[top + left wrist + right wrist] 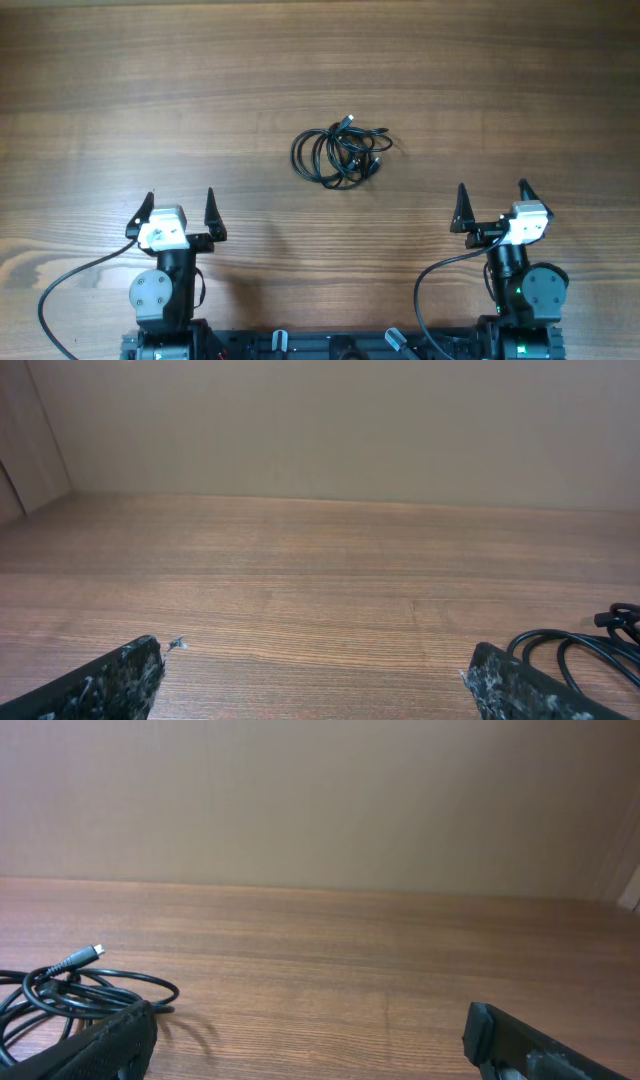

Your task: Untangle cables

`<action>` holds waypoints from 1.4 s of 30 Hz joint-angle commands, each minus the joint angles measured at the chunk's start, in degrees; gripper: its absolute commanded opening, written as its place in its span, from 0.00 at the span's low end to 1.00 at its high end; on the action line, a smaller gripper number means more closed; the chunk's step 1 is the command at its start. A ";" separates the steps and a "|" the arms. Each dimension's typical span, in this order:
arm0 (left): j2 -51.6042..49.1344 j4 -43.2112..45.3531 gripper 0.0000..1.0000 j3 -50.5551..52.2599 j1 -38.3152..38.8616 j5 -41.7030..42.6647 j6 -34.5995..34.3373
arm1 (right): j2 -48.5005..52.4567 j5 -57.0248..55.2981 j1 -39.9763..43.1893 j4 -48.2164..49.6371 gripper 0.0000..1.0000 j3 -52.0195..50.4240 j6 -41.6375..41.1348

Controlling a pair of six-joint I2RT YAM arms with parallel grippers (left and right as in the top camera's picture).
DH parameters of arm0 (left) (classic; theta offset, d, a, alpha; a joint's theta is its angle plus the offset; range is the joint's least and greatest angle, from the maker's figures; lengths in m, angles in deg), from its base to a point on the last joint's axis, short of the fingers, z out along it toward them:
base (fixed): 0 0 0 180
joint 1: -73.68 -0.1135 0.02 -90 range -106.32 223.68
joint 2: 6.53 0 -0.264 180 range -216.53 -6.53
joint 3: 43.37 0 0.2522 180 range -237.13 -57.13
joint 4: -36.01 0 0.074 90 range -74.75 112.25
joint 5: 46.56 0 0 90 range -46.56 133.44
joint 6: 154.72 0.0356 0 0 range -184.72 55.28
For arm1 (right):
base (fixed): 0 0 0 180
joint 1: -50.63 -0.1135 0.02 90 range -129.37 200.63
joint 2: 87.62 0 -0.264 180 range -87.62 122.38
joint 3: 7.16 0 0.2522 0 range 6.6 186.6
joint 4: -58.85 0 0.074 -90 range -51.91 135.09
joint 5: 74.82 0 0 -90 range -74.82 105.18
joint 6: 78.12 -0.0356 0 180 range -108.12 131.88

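The cables [339, 154] lie as one knotted black coil in the middle of the wooden table, with small plug ends sticking out at its top and right. Part of the coil shows at the right edge of the left wrist view [590, 650] and at the left edge of the right wrist view [70, 992]. My left gripper [180, 205] is open and empty near the front left, well short of the coil. My right gripper [492, 196] is open and empty near the front right, also apart from the coil.
Thin black wires [75, 275] run from the grippers toward the table's front edge. A plain beige wall [330, 420] stands beyond the far edge of the table [320, 60].
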 commanded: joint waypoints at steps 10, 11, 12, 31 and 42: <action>-0.31 0.63 1.00 0.39 0.11 7.39 -5.81 | 0.07 -0.94 0.07 0.28 1.00 -0.07 0.04; -0.31 0.63 1.00 0.39 0.11 7.39 -5.81 | 0.07 -0.94 0.07 0.28 1.00 -0.07 0.04; -0.31 0.61 1.00 0.39 0.11 7.39 -5.81 | 0.07 -0.94 0.07 0.26 1.00 -0.07 0.02; -0.31 0.66 1.00 0.39 0.11 8.44 -13.14 | 0.07 -0.92 0.07 0.28 1.00 -0.07 0.07; -0.31 0.68 1.00 0.39 0.11 8.48 -13.42 | 0.15 -0.94 0.07 0.26 1.00 -0.07 0.00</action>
